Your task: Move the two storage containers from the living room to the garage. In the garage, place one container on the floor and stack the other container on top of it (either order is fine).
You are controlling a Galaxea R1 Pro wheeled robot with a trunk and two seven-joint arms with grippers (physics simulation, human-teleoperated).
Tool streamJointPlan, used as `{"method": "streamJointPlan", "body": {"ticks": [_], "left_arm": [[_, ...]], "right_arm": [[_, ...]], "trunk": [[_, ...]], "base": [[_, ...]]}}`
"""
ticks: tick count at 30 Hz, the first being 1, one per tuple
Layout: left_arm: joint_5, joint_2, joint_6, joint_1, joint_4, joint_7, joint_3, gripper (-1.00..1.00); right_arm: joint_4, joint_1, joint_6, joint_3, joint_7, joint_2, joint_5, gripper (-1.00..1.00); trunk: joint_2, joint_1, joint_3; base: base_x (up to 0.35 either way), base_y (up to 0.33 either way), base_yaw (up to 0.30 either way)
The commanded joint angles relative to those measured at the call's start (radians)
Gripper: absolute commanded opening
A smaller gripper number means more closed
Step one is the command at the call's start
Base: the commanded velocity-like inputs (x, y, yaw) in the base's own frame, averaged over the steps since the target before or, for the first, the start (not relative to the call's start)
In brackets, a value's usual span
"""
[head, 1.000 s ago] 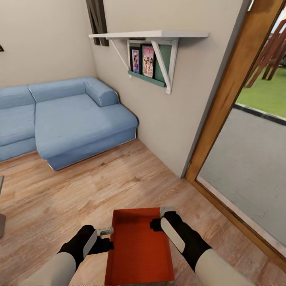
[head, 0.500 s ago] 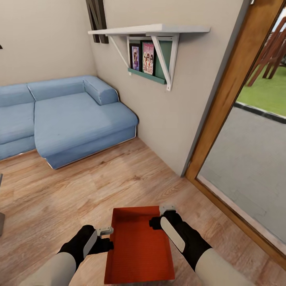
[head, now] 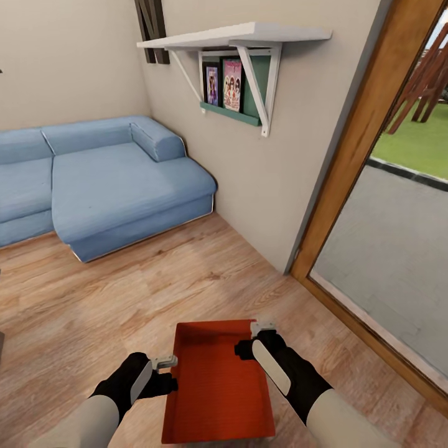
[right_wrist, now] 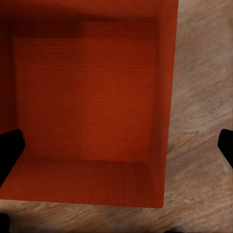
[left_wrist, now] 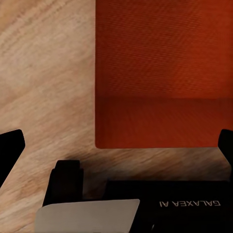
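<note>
One orange-red storage container (head: 218,382) lies low over the light wood planks of the living room, straight in front of me. My left gripper (head: 167,361) is at its left wall and my right gripper (head: 261,328) at its right wall near the far corner. In the left wrist view the left gripper (left_wrist: 116,145) has black fingertips (left_wrist: 10,145) spread wide astride the container (left_wrist: 160,73) edge. The right gripper (right_wrist: 116,145) is spread just as wide across the container (right_wrist: 87,97) wall. I cannot tell whether either finger touches the plastic.
A blue sectional sofa (head: 112,186) fills the back left. A beige wall carries a white shelf (head: 242,34) with pictures. A wood-framed glass door (head: 373,186) runs along the right. Bare plank floor (head: 124,298) lies between me and the sofa.
The whole picture has shifted: shelf, sofa and door base sit higher than before, so the camera moved. The container crept slightly up relative to the grippers, which kept their places.
</note>
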Motion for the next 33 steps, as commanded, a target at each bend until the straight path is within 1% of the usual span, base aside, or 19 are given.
{"method": "streamJointPlan", "body": {"ticks": [1,10,12,14,17,33], "left_arm": [[0.004,-0.001,0.005,0.0,-0.001,0.001,0.005,1.0],[0.004,-0.001,0.005,0.0,-0.001,0.001,0.006,1.0],[0.004,-0.001,0.005,0.0,-0.001,0.001,0.006,1.0],[0.004,-0.001,0.005,0.0,-0.001,0.001,0.006,1.0],[0.004,-0.001,0.005,0.0,-0.001,0.001,0.006,1.0],[0.004,-0.001,0.005,0.0,-0.001,0.001,0.006,1.0]], "right_arm": [[0.007,-0.001,0.001,0.003,-0.01,0.0,-0.01,1.0],[0.071,-0.001,0.0,0.004,-0.009,0.0,-0.01,1.0],[0.118,-0.001,-0.003,0.005,-0.009,0.0,-0.01,1.0],[0.145,-0.001,-0.01,0.005,-0.008,0.0,-0.01,1.0],[0.166,-0.001,-0.021,0.005,-0.008,0.0,-0.01,1.0],[0.17,-0.001,-0.025,0.003,-0.012,0.001,-0.01,1.0]], "trunk": [[-0.008,0.004,-0.004],[-0.071,0.038,-0.032],[-0.085,0.046,-0.038],[-0.099,0.054,-0.045],[-0.12,0.065,-0.054],[-0.232,0.127,-0.104]], "base": [[0.0,0.0,0.0],[0.0,0.0,0.0],[0.0,0.0,0.0],[0.0,0.0,0.0],[0.0,0.0,0.0],[0.0,0.0,0.0]]}}
